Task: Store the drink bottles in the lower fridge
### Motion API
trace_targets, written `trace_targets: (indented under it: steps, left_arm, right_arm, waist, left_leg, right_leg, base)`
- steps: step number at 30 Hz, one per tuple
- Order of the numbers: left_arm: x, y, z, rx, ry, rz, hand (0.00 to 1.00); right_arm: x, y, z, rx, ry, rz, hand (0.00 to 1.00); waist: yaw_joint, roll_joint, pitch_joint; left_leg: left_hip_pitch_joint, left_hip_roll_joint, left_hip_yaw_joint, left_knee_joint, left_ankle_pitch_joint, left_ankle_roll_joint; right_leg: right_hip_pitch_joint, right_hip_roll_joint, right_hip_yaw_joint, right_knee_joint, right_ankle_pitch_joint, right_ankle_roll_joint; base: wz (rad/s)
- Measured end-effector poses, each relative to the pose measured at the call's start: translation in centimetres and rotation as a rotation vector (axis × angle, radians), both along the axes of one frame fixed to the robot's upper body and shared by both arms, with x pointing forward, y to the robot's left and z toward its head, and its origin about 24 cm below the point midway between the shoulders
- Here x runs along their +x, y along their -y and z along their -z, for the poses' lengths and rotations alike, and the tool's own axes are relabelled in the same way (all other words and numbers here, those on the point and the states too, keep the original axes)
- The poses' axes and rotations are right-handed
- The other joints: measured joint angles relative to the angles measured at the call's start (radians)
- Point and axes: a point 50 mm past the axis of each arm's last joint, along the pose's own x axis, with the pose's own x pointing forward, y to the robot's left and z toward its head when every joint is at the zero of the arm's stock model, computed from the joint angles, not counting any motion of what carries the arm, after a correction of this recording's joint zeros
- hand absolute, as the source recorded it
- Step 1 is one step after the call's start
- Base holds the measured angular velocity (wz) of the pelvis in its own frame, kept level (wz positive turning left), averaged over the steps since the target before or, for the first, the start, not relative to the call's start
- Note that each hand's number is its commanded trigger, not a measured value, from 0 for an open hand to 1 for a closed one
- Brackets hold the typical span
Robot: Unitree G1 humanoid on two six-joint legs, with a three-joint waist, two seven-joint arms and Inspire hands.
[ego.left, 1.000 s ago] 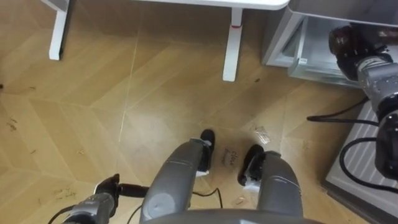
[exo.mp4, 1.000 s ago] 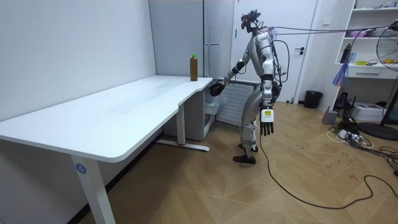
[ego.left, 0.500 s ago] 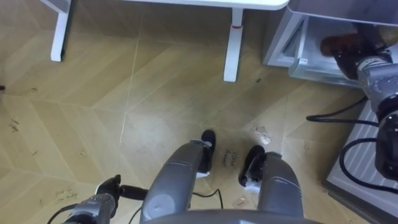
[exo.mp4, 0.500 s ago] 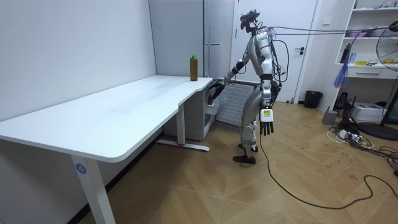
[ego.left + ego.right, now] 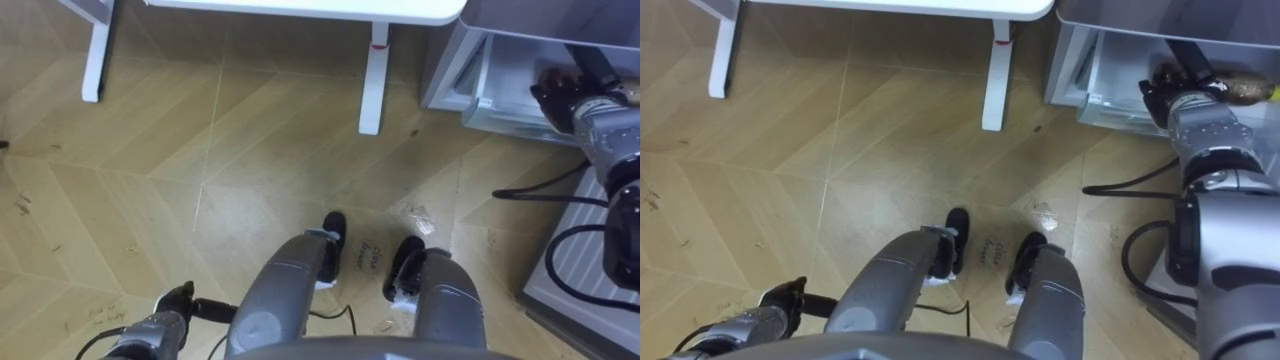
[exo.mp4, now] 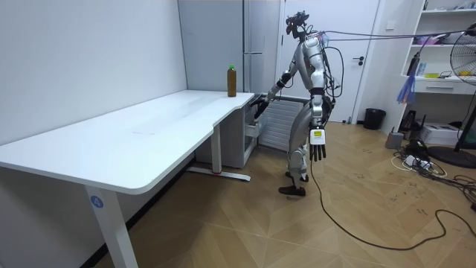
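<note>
I stand at the desk's end, facing the open lower fridge (image 5: 497, 92). My right hand (image 5: 1164, 90) reaches into its white compartment (image 5: 1090, 72), fingers open beside a brown drink bottle (image 5: 1232, 90) that lies tilted inside. In the room view that hand (image 6: 258, 109) is at the low fridge opening. A second brown bottle with a green cap (image 6: 231, 80) stands upright on the white desk (image 6: 149, 126) near its far corner. My left hand (image 6: 318, 146) hangs at my side with straight fingers, and also shows at the lower left (image 5: 160, 322).
White desk legs (image 5: 375, 75) (image 5: 95, 55) stand on the wooden floor just left of the fridge. A radiator-like white panel (image 6: 279, 123) is to my right. A black bin (image 6: 374, 117), shelves and cables lie toward the room view's right.
My right hand has opened in the lower fridge, and the brown bottle has gone from end-on to lying. The left hand hangs as before.
</note>
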Motion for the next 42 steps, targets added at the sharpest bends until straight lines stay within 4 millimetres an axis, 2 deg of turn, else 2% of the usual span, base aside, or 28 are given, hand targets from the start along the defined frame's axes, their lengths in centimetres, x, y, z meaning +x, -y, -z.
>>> trace_targets:
  steps: [10,21,23,24,26,27,30,31,32,33,35,38,40,42]
  left_arm:
    - [0.1,-0.1,-0.1,0.006,0.008,-0.01,0.0]
    - [0.4,-0.6,-0.3,-0.042,0.041,-0.055,0.0]
    - [0.3,-1.0,-0.3,-0.058,0.051,-0.093,0.0]
    - [0.2,-1.2,-0.4,-0.056,0.052,-0.096,0.0]
    - [0.2,-1.6,-0.5,-0.049,0.063,-0.121,0.0]
    - [0.2,-1.6,-0.5,-0.05,0.067,-0.124,0.0]
    - [-0.4,-1.8,-0.4,-0.068,0.071,-0.141,0.0]
    - [-1.0,-1.9,-0.3,-0.073,0.068,-0.154,0.0]
    - [-1.7,-2.0,-0.3,-0.075,0.055,-0.165,0.0]
    - [-2.0,-2.0,-0.2,-0.075,0.048,-0.162,0.0]
    - [-3.1,-2.0,-0.1,-0.076,0.034,-0.176,0.0]
    - [-4.2,-2.1,0.0,-0.058,0.026,-0.203,0.0]
    - [-4.4,-2.1,0.0,-0.05,0.032,-0.209,0.0]
    - [-4.7,-2.2,-0.1,-0.038,0.048,-0.217,0.0]
  right_arm:
    - [-0.6,-0.2,0.9,0.01,-0.028,-0.013,0.0]
    - [-3.1,0.5,3.4,0.008,-0.066,-0.015,0.0]
    - [-4.4,0.8,4.4,0.002,-0.082,-0.011,0.0]
    - [-4.8,0.9,4.8,-0.003,-0.088,-0.011,0.0]
    - [-6.1,0.9,5.9,-0.011,-0.105,-0.015,0.0]
    - [-6.4,0.9,6.2,-0.013,-0.105,-0.017,0.0]
    - [-8.4,0.7,7.7,-0.018,-0.115,-0.038,0.0]
    - [-9.5,0.5,8.5,-0.022,-0.128,-0.051,0.0]
    - [-10.6,0.2,9.3,-0.025,-0.147,-0.057,0.0]
    - [-11.2,0.0,9.7,-0.026,-0.159,-0.06,0.0]
    - [-14.3,-0.4,11.6,-0.01,-0.222,-0.063,0.0]
    - [-17.9,-1.2,13.5,0.016,-0.317,-0.06,0.0]
    - [-19.2,-1.5,14.1,0.004,-0.364,-0.087,0.0]
    - [-20.0,-2.3,14.7,-0.007,-0.401,-0.133,0.0]
  waist:
    - [-0.008,0.001,-0.0001]
    - [-0.016,-0.003,-0.0033]
    - [-0.021,-0.018,-0.0152]
    - [-0.024,-0.02,-0.0171]
    - [-0.031,-0.035,-0.0269]
    - [-0.035,-0.036,-0.0293]
    - [-0.054,-0.035,-0.0387]
    - [-0.069,-0.03,-0.0448]
    - [-0.074,-0.029,-0.047]
    - [-0.076,-0.029,-0.0474]
    - [-0.091,-0.026,-0.0493]
    - [-0.103,-0.026,-0.0503]
    - [-0.119,-0.024,-0.0492]
    - [-0.128,-0.028,-0.044]
  left_leg:
    - [0.046,0.007,0.003,-0.003,-0.001,0.002]
    - [0.148,0.01,0.003,-0.049,-0.004,0.006]
    - [0.184,0.011,0.005,-0.071,-0.004,0.006]
    - [0.195,0.014,0.006,-0.076,-0.004,0.006]
    - [0.243,0.025,0.018,-0.102,-0.004,0.004]
    - [0.253,0.028,0.017,-0.107,-0.005,0.004]
    - [0.317,0.041,0.015,-0.142,-0.008,0.0]
    - [0.344,0.042,0.013,-0.159,-0.011,-0.002]
    - [0.375,0.043,0.016,-0.177,-0.012,-0.002]
    - [0.39,0.043,0.018,-0.187,-0.012,-0.002]
    - [0.442,0.042,0.018,-0.222,-0.012,-0.002]
    - [0.491,0.038,0.022,-0.253,-0.012,-0.002]
    - [0.51,0.037,0.02,-0.267,-0.011,-0.003]
    - [0.539,0.035,0.022,-0.285,-0.012,-0.005]
  right_leg:
    - [0.058,0.014,-0.001,-0.033,0.007,0.012]
    - [0.169,0.03,0.001,-0.092,0.012,0.025]
    - [0.199,0.036,0.005,-0.116,0.018,0.027]
    - [0.213,0.036,0.003,-0.127,0.021,0.027]
    - [0.266,0.054,0.001,-0.174,0.035,0.025]
    - [0.28,0.057,-0.001,-0.187,0.039,0.026]
    - [0.366,0.092,0.0,-0.274,0.064,0.031]
    - [0.406,0.104,-0.004,-0.313,0.074,0.035]
    - [0.439,0.11,-0.002,-0.345,0.084,0.037]
    - [0.454,0.114,-0.001,-0.359,0.088,0.038]
    - [0.511,0.121,0.0,-0.41,0.1,0.043]
    - [0.546,0.118,0.001,-0.433,0.097,0.048]
    - [0.566,0.119,-0.001,-0.446,0.097,0.048]
    - [0.593,0.122,0.002,-0.465,0.098,0.049]
  base:
    - [0.01]
    - [-0.01]
    - [-0.1]
    - [-0.12]
    - [-0.14]
    - [-0.09]
    - [-0.07]
    - [-0.08]
    - [-0.1]
    - [-0.15]
    - [-0.03]
    - [-0.02]
    - [-0.02]
    - [-0.04]
